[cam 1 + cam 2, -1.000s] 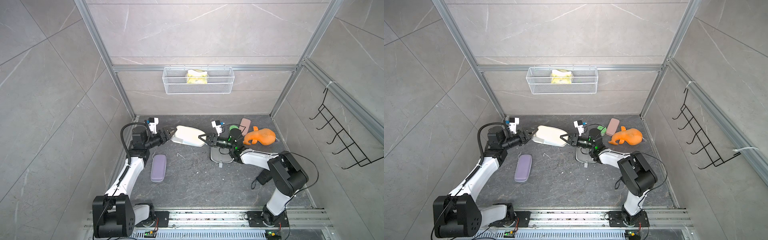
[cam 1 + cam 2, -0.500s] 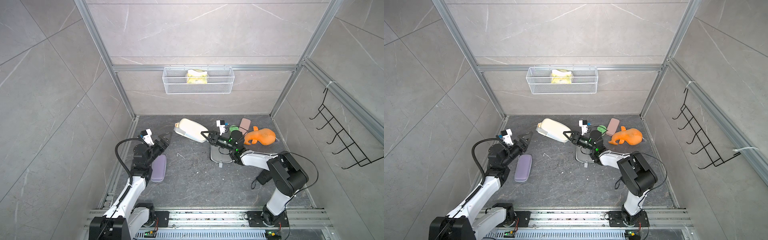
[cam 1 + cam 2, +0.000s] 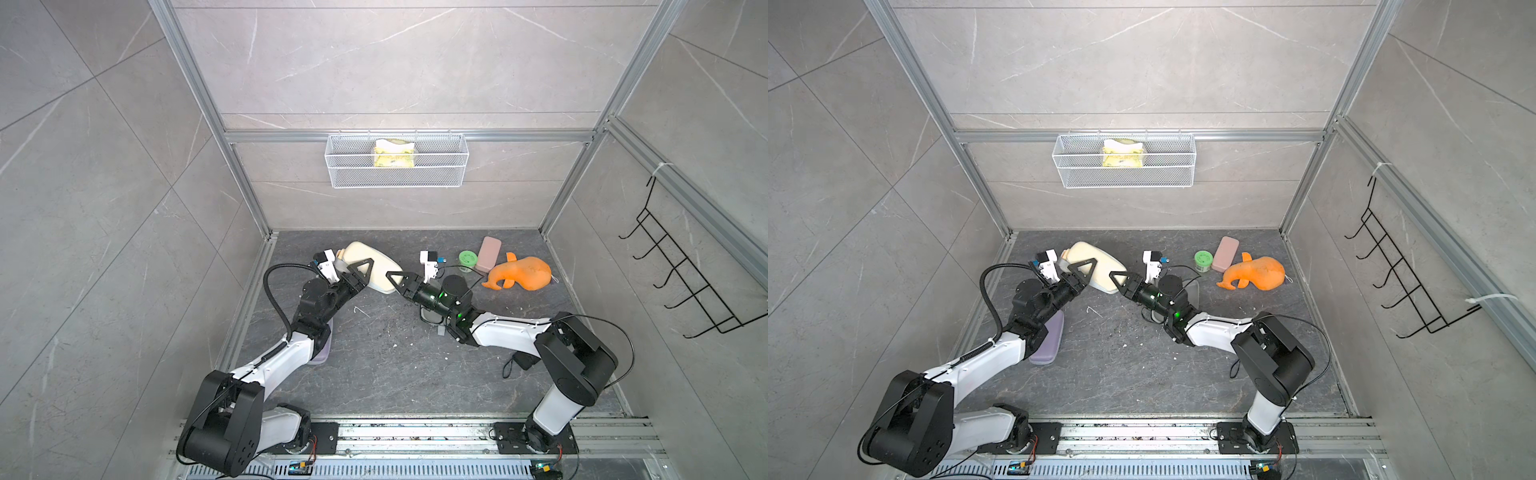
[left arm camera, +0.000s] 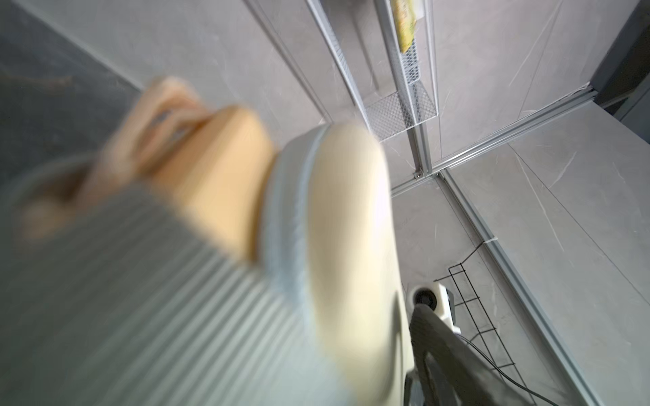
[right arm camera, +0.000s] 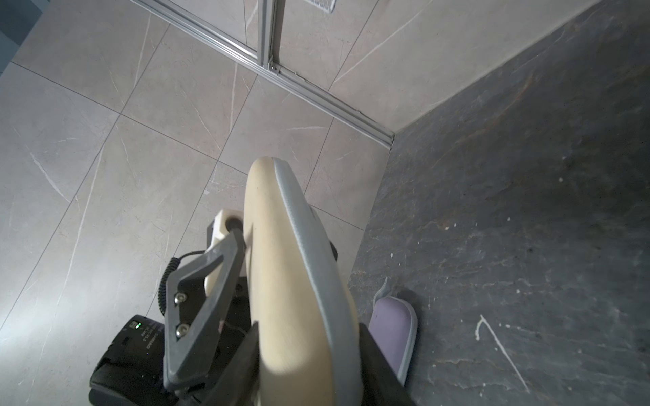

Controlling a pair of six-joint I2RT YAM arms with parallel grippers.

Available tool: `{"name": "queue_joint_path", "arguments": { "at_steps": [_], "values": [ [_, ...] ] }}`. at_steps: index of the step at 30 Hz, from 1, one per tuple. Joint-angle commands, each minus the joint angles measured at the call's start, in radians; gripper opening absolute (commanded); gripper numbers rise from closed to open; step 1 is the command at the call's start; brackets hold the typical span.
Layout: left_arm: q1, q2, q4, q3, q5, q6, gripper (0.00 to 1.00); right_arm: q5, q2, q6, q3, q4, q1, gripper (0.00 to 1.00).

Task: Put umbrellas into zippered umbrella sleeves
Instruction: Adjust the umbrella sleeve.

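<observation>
Clamping one end of the cream sleeve (image 3: 380,264), the right gripper (image 3: 395,279) has its jaws drawn in on the shell. The right wrist view shows a dark finger (image 5: 246,355) on each side of the sleeve (image 5: 288,281), which stands on edge with its grey zip band toward the floor (image 5: 527,211).

The left gripper (image 3: 365,269) reaches the same sleeve from the opposite end. In both top views one triangular finger (image 3: 1083,270) overlaps the cream shell (image 3: 1102,259). In the right wrist view that finger (image 5: 204,281) lies along the shell's cream side. Its partner is hidden, so I cannot tell whether this gripper is pinching the sleeve or only set around it.

The left wrist view is blurred. It shows the sleeve's rounded end (image 4: 348,211), and beside its grey edge a tan handle with pale folds, the umbrella (image 4: 218,175). I cannot tell how far in it sits.

The sleeve hangs between the two arms, near the back wall and left of centre. The lilac sleeve (image 3: 1048,340) lies shut on the floor, partly under the left arm. Well apart to the right lie the toy (image 3: 521,274), the pink case (image 3: 488,253) and a green tub (image 3: 468,259).
</observation>
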Motion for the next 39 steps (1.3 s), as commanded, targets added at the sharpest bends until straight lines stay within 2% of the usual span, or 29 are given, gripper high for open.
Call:
{"name": "queue_joint_path", "arguments": {
  "at_steps": [1,3,5,6,8,11,14,19,22,24,26,29,33,35,36,39],
  "values": [
    [-0.002,0.064,0.2,0.063,0.036,-0.004,0.62,0.051,-0.045,-0.026,0.017,0.062,0.044,0.37],
    [-0.003,0.117,0.254,0.076,0.095,-0.048,0.5,0.05,-0.036,-0.014,0.019,0.068,0.052,0.4],
    [-0.001,0.161,0.33,0.074,0.144,-0.091,0.34,0.057,-0.043,-0.014,0.008,0.079,0.051,0.53],
    [0.0,0.171,0.355,0.072,0.158,-0.11,0.3,0.055,-0.051,-0.019,0.002,0.079,0.048,0.6],
    [0.01,0.18,0.384,0.067,0.182,-0.139,0.27,0.024,-0.065,-0.032,-0.01,0.077,0.034,0.7],
    [0.016,0.176,0.363,0.1,0.259,-0.15,0.29,-0.039,-0.069,-0.009,-0.04,0.089,-0.011,0.76],
    [0.016,0.181,0.337,0.143,0.342,-0.177,0.33,-0.1,-0.066,0.02,-0.065,0.123,-0.061,0.77],
    [0.014,0.205,0.394,0.161,0.41,-0.232,0.38,-0.172,-0.062,0.014,-0.038,0.13,-0.07,0.76],
    [0.013,0.223,0.413,0.179,0.455,-0.26,0.44,-0.165,-0.051,0.028,-0.032,0.153,-0.071,0.67],
    [0.013,0.216,0.403,0.172,0.459,-0.261,0.54,-0.165,-0.05,0.028,-0.025,0.16,-0.071,0.56],
    [0.014,0.19,0.35,0.156,0.459,-0.231,0.62,-0.158,-0.057,0.024,-0.028,0.16,-0.071,0.49],
    [0.013,0.155,0.24,0.138,0.433,-0.175,0.65,-0.143,-0.065,0.008,-0.032,0.149,-0.07,0.42],
    [0.014,0.151,0.194,0.145,0.416,-0.155,0.63,-0.126,-0.067,-0.024,-0.03,0.12,-0.058,0.41],
    [0.011,0.172,0.187,0.171,0.419,-0.155,0.58,-0.126,-0.058,-0.034,-0.022,0.112,-0.042,0.43],
    [0.011,0.181,0.187,0.181,0.424,-0.158,0.53,-0.126,-0.055,-0.038,-0.02,0.11,-0.04,0.45],
    [0.026,0.195,0.191,0.186,0.411,-0.146,0.35,-0.106,-0.077,-0.066,-0.044,0.087,-0.045,0.62]
  ]
}}
